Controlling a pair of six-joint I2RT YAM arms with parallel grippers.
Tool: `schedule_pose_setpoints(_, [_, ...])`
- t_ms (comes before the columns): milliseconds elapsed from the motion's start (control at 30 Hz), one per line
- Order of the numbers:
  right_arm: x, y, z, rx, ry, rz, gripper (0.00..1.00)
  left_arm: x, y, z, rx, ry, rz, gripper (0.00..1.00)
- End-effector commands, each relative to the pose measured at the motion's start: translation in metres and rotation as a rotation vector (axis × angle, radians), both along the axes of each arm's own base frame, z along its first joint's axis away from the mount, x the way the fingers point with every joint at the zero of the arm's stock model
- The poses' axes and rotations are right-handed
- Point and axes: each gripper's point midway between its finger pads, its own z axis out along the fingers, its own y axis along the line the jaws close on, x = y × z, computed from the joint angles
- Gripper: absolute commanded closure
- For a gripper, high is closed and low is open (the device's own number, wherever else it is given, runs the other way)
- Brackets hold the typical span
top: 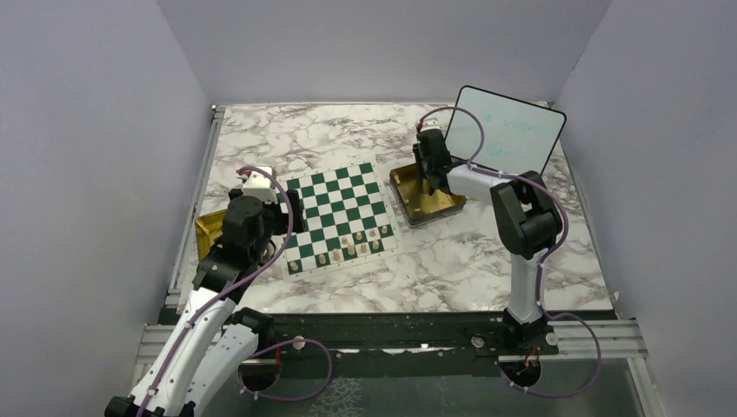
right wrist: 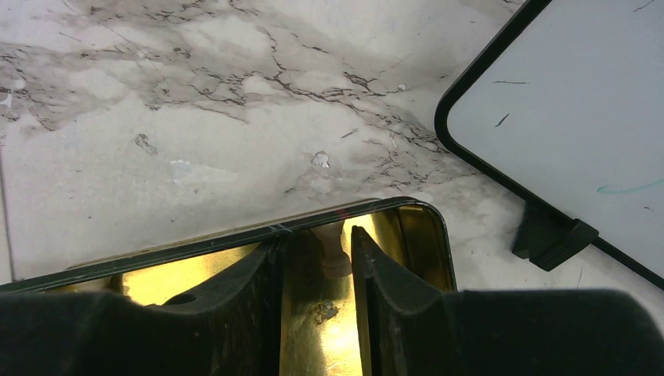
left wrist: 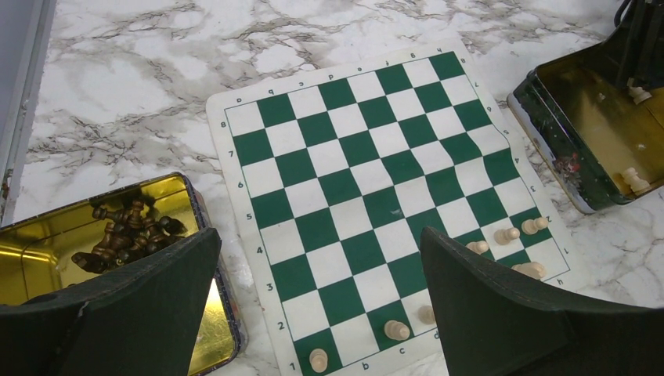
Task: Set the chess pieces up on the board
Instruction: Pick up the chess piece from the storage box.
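Cream chess pieces [top: 350, 249] on near rows of green-and-white board [top: 335, 200] | left fingers [left wrist: 117, 313] spread wide above its left edge | right fingers [right wrist: 235, 313] straddle one piece [right wrist: 333, 251] in gold tin [right wrist: 415, 243]; I cannot tell if clamped

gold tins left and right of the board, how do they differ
The left tin holds a heap of dark brown pieces; the right tin holds only a few cream pieces. The right hand reaches into the right tin; no hand is inside the left tin. Both are shallow, gold-lined and sit beside the board.
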Motion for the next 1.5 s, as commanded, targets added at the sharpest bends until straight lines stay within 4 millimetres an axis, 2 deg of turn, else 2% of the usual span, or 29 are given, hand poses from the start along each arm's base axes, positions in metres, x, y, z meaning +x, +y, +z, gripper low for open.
schedule_pose_setpoints(0, [0.016, 0.003, 0.001, 0.02, -0.03, 0.011, 0.63, 0.001, -0.004, 0.006, -0.007, -0.027, -0.018, 0.01])
schedule_pose_setpoints(233, [0.009, -0.001, -0.013, 0.005, 0.009, 0.009, 0.67, 0.001, -0.004, 0.006, -0.007, -0.027, -0.018, 0.01])
schedule_pose_setpoints(500, [0.006, -0.003, -0.013, -0.011, 0.018, 0.017, 0.77, 0.002, -0.005, 0.004, -0.006, -0.021, -0.021, 0.01])
schedule_pose_setpoints(767, [-0.003, 0.001, -0.008, 0.023, 0.056, 0.029, 0.79, 0.002, -0.005, 0.004, -0.007, -0.021, -0.022, 0.01])
schedule_pose_setpoints(1167, [-0.04, 0.009, -0.007, 0.147, 0.207, -0.004, 0.8, 0.002, -0.005, 0.003, -0.005, -0.019, -0.026, 0.01])
schedule_pose_setpoints(1467, [-0.047, 0.004, -0.007, 0.134, 0.21, -0.003, 0.79, 0.002, -0.006, 0.003, -0.006, -0.019, -0.028, 0.01])
